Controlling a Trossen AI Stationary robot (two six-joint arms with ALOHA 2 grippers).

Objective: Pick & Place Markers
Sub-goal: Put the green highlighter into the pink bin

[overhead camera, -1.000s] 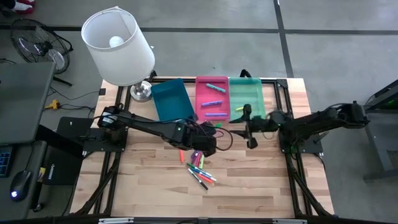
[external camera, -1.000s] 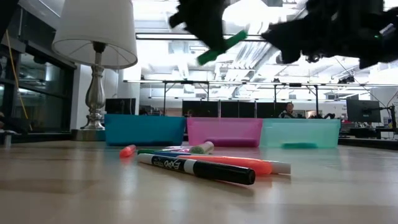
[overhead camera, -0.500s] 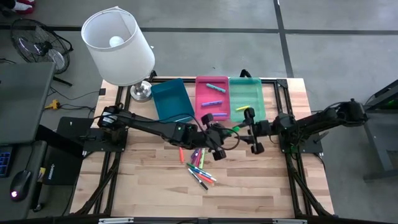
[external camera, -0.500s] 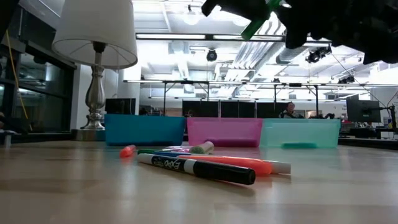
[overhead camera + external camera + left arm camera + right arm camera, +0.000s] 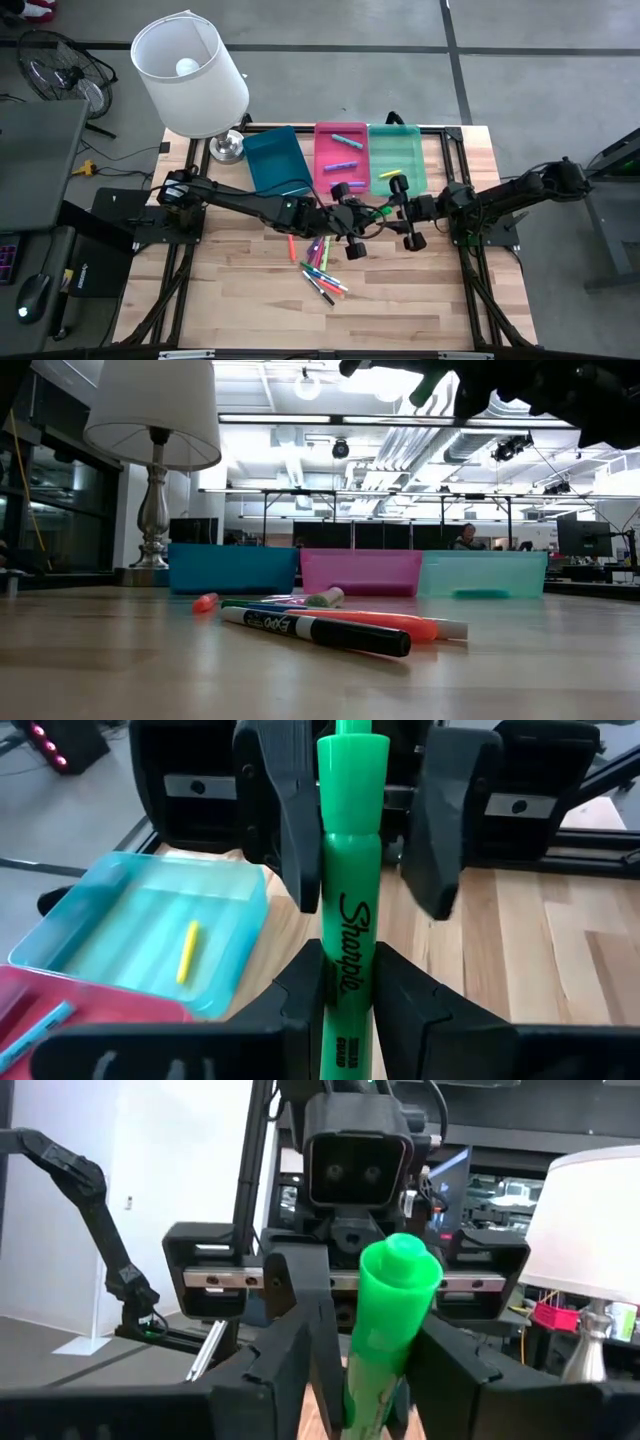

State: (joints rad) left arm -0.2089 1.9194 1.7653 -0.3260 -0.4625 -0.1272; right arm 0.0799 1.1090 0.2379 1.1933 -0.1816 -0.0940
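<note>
**benchrat:** So where's the green marker (image 5: 345, 920) at? Looks like a mid-air handoff. It's up off the table, between the two claws, with its rear end pinched in the left gripper (image 5: 340, 985). My guess is it's held out lengthwise like that so the other arm can grab the free end.

**servo_sue:** Yep. The right gripper (image 5: 365, 830) has its fingers on either side of the front half, one finger right against the barrel and the other standing off a bit, so I can't tell if it's properly clamped. Just past and below that claw sits the light green tray (image 5: 95, 945) with a yellow marker (image 5: 186, 951) inside, probably the drop spot.

**benchrat:** Any writing?

**servo_sue:** "Sharpie" in black script down the green barrel. Below both claws, the loose pile (image 5: 320, 268) has a black pen (image 5: 318, 631) reading "EXPO".
</note>
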